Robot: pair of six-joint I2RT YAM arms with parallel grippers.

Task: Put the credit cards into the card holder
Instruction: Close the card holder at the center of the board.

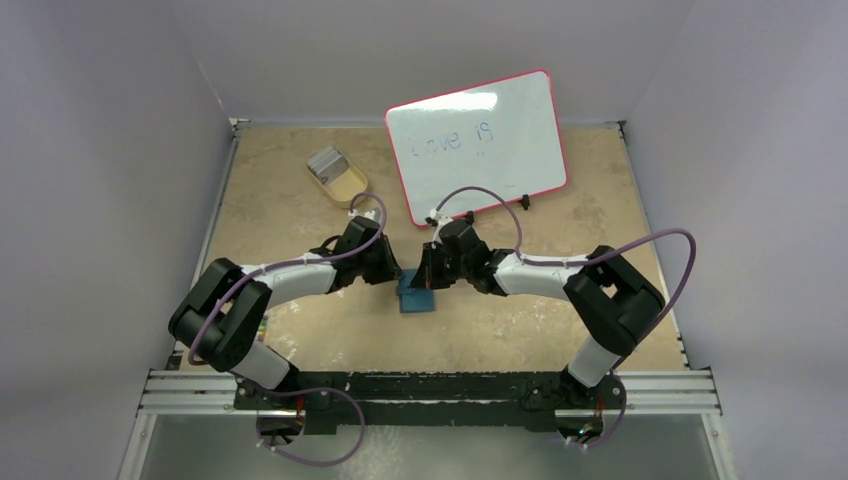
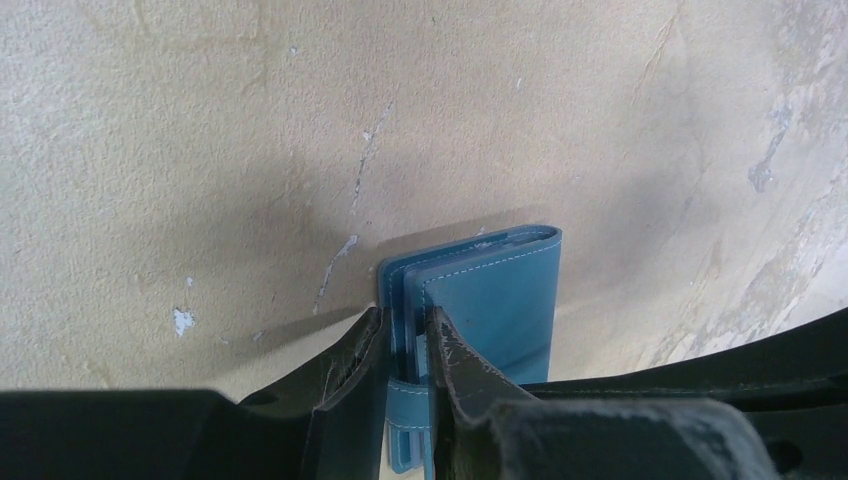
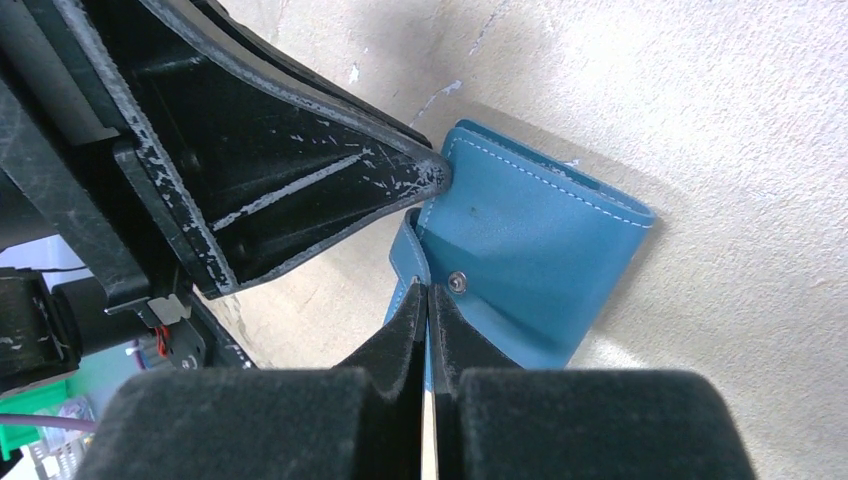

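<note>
The teal-blue card holder [image 1: 416, 298] lies flat on the table between my two grippers. In the left wrist view my left gripper [image 2: 405, 335] straddles the card holder [image 2: 490, 300] across its folded layers, one finger on each side, with the strap crossing between them. My right gripper [image 3: 428, 295] is shut on the snap tab at the edge of the card holder [image 3: 540, 250], just beside the metal snap. The grey-silver credit cards [image 1: 326, 160] lie stacked at the far end of a tan tray, well away from both grippers.
The tan oval tray [image 1: 345, 185] sits at the back left of the table. A red-framed whiteboard [image 1: 475, 140] leans at the back centre, just behind the right gripper [image 1: 428, 275]. The right gripper nearly touches it. Grey walls close the sides.
</note>
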